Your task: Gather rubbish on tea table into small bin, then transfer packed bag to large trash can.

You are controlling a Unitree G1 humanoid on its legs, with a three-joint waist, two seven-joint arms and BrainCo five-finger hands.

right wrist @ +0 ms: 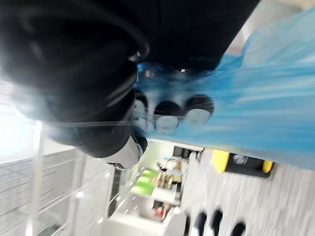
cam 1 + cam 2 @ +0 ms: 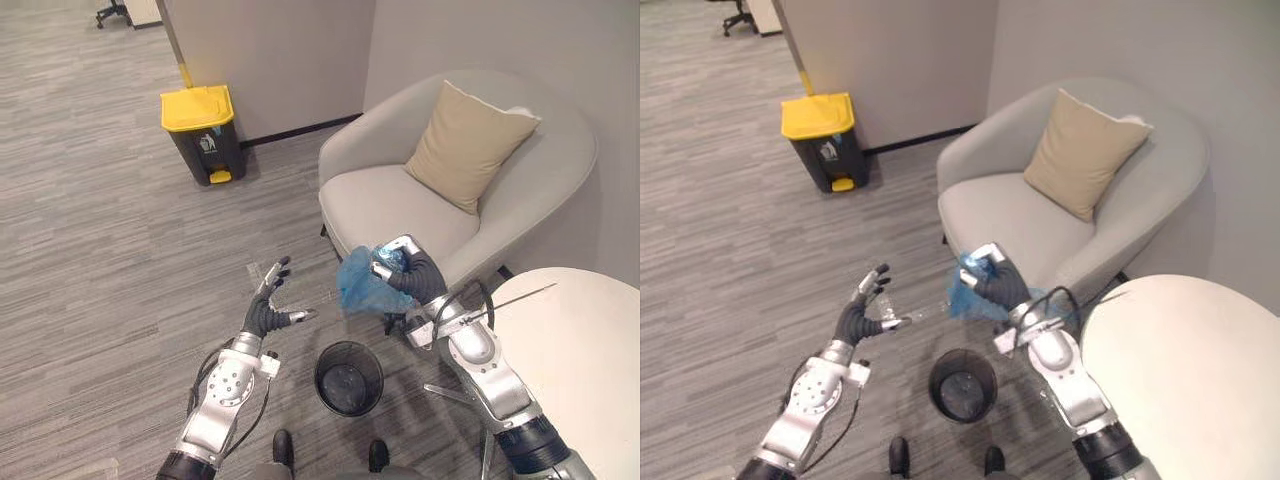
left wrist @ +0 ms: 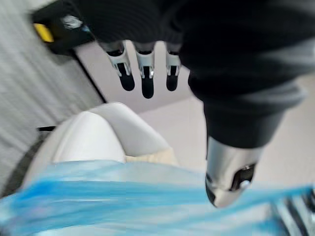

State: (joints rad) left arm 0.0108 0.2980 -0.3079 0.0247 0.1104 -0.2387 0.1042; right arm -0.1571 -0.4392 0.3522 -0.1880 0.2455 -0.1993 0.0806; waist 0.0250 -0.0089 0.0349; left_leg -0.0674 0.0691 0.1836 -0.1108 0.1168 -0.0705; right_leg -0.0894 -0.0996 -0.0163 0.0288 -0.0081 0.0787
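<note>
Right robot hand (image 2: 410,272) grips blue bag (image 2: 358,283), raised near small black bin (image 2: 349,377). Left robot hand (image 2: 268,312) released, fingers spread, left of bag.

Soft, even indoor light, no hard shadows.
Light comes from overhead; faint shadows sit under the armchair (image 2: 390,205) and beside the yellow-lidded bin (image 2: 205,135). The white tabletop (image 2: 590,380) reads bright, and a glaring white patch sits past the blue bag (image 1: 275,98) in the right wrist view.
</note>
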